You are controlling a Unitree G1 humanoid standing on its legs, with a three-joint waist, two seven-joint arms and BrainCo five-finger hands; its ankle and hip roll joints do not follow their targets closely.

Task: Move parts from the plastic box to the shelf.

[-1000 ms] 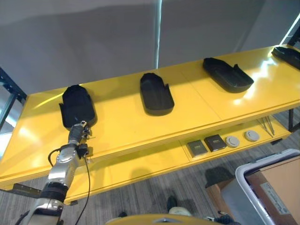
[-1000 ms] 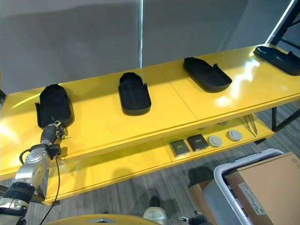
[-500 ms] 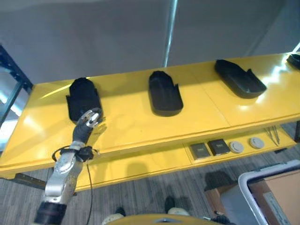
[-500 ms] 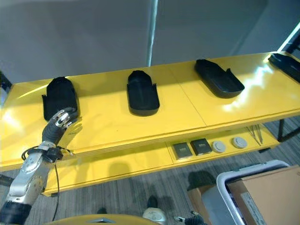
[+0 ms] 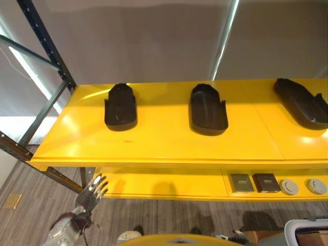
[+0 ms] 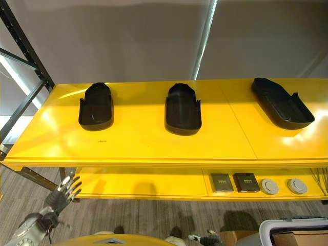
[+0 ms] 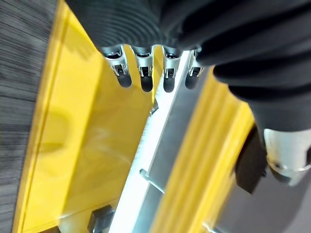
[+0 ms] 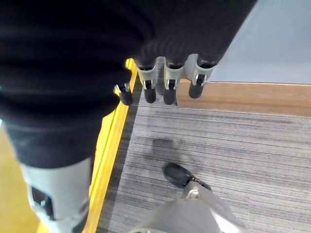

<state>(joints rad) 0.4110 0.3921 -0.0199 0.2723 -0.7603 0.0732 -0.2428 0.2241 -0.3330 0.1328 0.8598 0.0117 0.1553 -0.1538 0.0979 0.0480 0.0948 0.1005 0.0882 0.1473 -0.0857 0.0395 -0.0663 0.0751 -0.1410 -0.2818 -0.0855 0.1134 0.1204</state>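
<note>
Parts (image 6: 96,106) sit on the shelf (image 6: 138,148), above the left hand (image 6: 64,192), which hangs empty, fingers spread. Right hand (image 8: 167,80) likewise empty. Risk: knuckles clipping the shelf edge when raised.

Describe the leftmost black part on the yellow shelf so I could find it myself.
Start at the long glossy yellow shelf. Three black moulded plastic shell parts lie in a row on top; take the one nearest the shelf's left end, by the dark metal rack frame. It is about as wide as the others, with a rounded far end, left of the middle shell.
</note>
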